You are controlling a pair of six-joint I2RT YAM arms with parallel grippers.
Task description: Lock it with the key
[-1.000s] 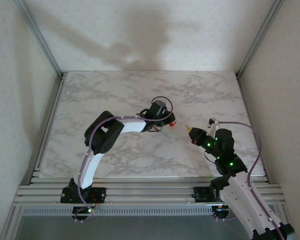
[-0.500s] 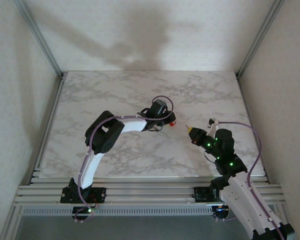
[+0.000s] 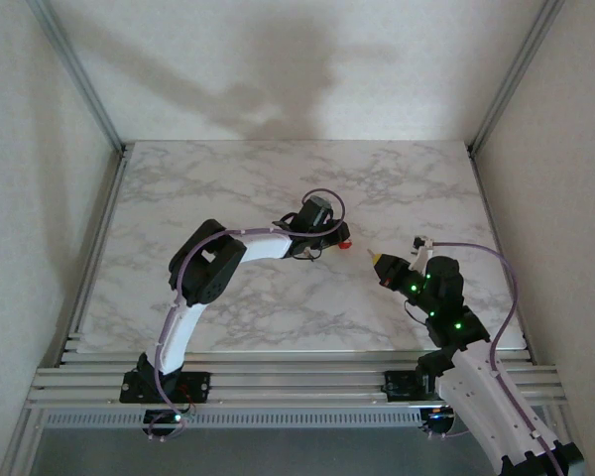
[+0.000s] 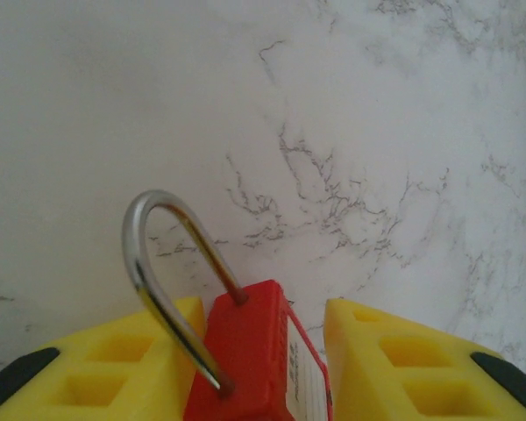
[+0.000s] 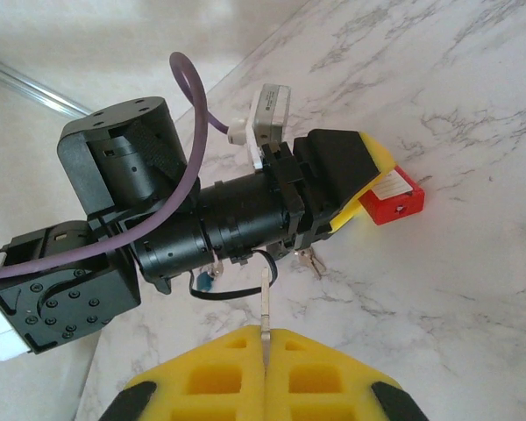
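A red padlock (image 4: 250,351) with a steel shackle (image 4: 145,254) lies on the marble table (image 3: 228,188) between the yellow fingers of my left gripper (image 4: 261,307). It touches the left finger (image 4: 114,351), and a clear gap separates it from the right finger (image 4: 394,351), so the jaws are open. From above the padlock (image 3: 345,241) shows at the left gripper's (image 3: 335,238) tip. My right gripper (image 5: 265,331) is shut on a silver key (image 5: 265,303), whose blade points at the left wrist. The padlock (image 5: 391,198) lies up and to the right of that blade. From above the right gripper (image 3: 377,258) sits just right of the padlock.
Spare keys (image 5: 311,259) and a small blue tag (image 5: 209,282) lie on the table under the left arm's wrist (image 5: 237,219). A purple cable (image 5: 188,114) loops over that arm. Aluminium frame rails (image 3: 89,89) border the table.
The left gripper's jaws have widened and no longer clamp the padlock. Both arms have stayed almost still, and the right gripper still holds the key.
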